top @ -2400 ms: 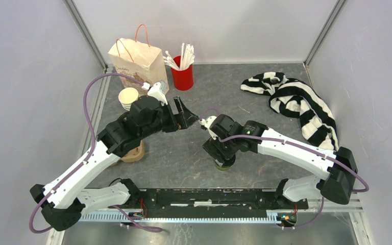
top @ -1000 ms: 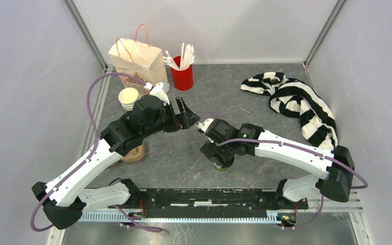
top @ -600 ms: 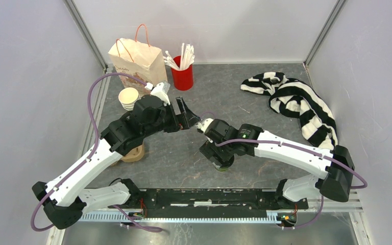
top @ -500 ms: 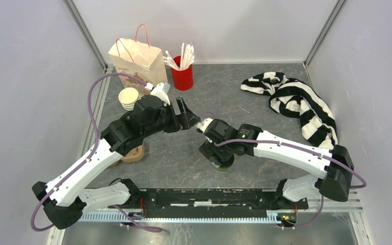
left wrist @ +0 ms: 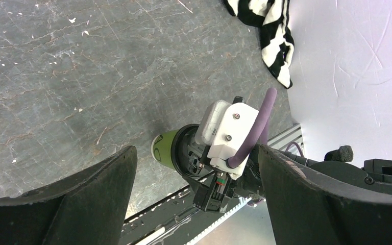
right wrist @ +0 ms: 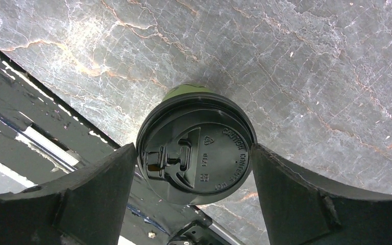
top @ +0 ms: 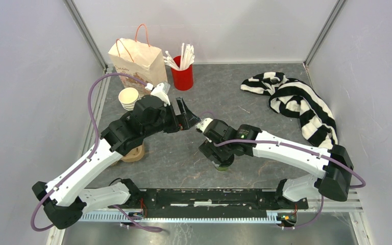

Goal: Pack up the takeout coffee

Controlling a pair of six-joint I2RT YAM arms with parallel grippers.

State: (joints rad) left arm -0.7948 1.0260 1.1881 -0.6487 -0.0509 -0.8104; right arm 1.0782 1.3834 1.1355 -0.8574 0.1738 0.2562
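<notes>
Cup (left wrist: 163,150) stands upright on the table (right wrist: 311,76), straight below my right gripper (right wrist: 193,155), its black lid (right wrist: 204,153) filling the gap between my fingers (right wrist: 97,189). They sit spread to either side, pads right at the rim; whether they pinch it yet I cannot tell.

The risk, as I judge it: a grip on the lid alone could pop it off or let the cup slip out beneath on the lift, and a hard squeeze could crush the paper wall. A one-sided touch could tip it toward the rail (right wrist: 25,132) beside it.

My right arm reaches in low, wrist bent so the fingers point down at a slant. My left gripper (left wrist: 196,153) hangs spread and empty, above and ahead of the right one, looking down on it. The bag (top: 137,60) stands well beyond both.
</notes>
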